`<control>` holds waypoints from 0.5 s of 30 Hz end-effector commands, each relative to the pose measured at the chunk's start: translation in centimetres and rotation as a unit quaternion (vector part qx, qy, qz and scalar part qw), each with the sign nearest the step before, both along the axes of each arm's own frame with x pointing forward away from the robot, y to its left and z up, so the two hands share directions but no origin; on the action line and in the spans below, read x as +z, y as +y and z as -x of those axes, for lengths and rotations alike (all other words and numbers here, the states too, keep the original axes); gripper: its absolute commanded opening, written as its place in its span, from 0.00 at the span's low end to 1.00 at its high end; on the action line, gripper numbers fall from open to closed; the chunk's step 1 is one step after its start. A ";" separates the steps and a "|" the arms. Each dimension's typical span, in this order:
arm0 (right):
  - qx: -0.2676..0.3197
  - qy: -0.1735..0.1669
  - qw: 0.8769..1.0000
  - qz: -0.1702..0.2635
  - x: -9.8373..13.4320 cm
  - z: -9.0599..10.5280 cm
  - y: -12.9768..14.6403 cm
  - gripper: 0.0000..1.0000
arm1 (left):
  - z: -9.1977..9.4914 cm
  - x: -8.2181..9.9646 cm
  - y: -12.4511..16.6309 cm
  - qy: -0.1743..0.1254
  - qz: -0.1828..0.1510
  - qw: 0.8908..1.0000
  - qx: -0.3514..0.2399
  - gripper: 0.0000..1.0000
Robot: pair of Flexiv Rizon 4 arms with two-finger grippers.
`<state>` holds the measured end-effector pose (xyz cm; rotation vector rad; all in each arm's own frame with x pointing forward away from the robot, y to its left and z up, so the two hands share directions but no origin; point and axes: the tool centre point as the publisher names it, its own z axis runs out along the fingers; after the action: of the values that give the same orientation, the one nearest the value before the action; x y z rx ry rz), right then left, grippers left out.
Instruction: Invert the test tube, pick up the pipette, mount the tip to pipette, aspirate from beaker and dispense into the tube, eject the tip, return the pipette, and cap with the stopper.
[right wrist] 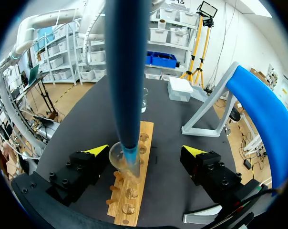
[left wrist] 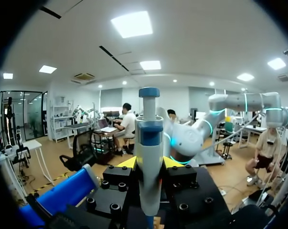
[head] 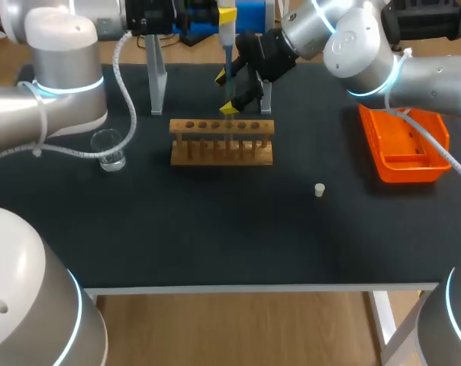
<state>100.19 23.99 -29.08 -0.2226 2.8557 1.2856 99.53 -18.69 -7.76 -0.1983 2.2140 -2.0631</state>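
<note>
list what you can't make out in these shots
- Liquid in the test tube: in the right wrist view the pipette covers its mouth; too small in the head view.
- Pipette's lower end: left wrist view, hidden behind the left gripper.
- Beaker fill level: head view, clear glass, too small.

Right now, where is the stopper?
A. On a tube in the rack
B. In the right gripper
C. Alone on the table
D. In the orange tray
C: the stopper lies alone on the table, apart from both the rack and the tray.
</note>
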 end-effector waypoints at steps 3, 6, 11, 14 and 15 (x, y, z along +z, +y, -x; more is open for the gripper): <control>0.001 0.001 1.000 0.002 0.1 0.0 -0.1 1.00 | -0.1 -0.4 -0.1 0.003 0.001 1.000 0.003 0.00; 0.001 0.001 1.000 0.002 0.1 0.0 -0.1 1.00 | -0.2 -0.5 -0.1 0.004 0.000 1.000 0.004 0.00; 0.001 0.001 1.000 0.002 0.1 0.0 -0.1 1.00 | -0.2 -0.7 -0.1 0.006 -0.001 1.000 0.005 0.00; 0.001 0.001 1.000 0.002 0.1 0.0 -0.1 1.00 | -0.3 -0.7 -0.1 0.007 -0.001 1.000 0.006 0.00; 0.001 0.001 1.000 0.002 0.1 0.0 -0.1 1.00 | -0.3 -0.8 -0.1 0.006 -0.001 1.000 0.006 0.00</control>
<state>100.19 23.99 -29.08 -0.2226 2.8557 1.2856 99.74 -18.66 -8.42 -0.2245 2.2213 -2.0586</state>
